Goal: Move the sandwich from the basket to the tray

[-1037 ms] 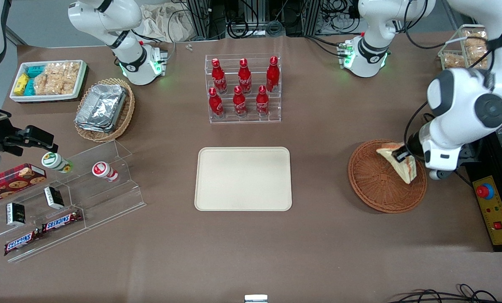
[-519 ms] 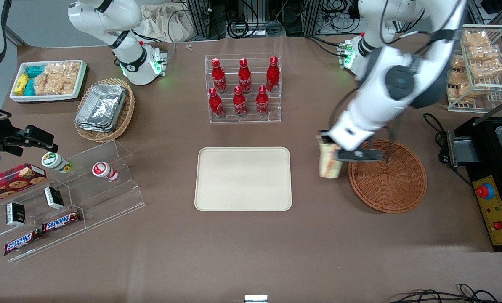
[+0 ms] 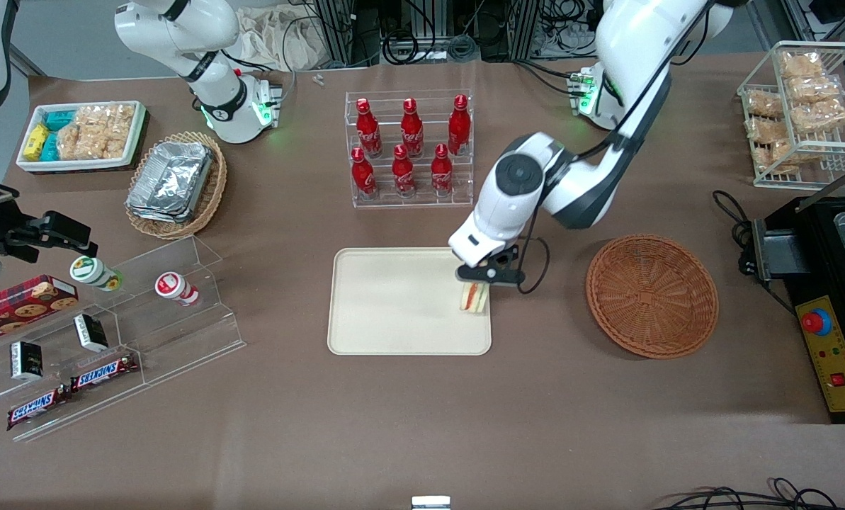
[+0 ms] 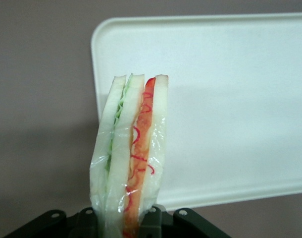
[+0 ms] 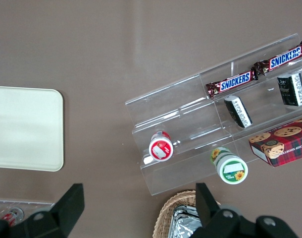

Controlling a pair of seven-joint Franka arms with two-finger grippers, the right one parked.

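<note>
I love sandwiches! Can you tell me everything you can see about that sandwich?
The sandwich is a wedge of pale white bread slices with green filling in one layer and orange-red filling in another. Clear plastic wrap clings around it. It stands on edge, layers upright, pinched in the gripper. It sits over the cream tray, at the edge nearest the brown woven basket. Whether it touches the tray cannot be told.

Lighting: even, bright, from overhead. Shadows: soft and short under objects on the table (image 3: 394, 425). Glare: mild sheen on the tray (image 3: 394, 312), stronger on the foil trays (image 3: 171, 180). Sharpness: front view crisp. Left wrist view: sandwich (image 4: 131, 158) sharp, its wrap glinting; pincer (image 4: 121, 223) dark.
</note>
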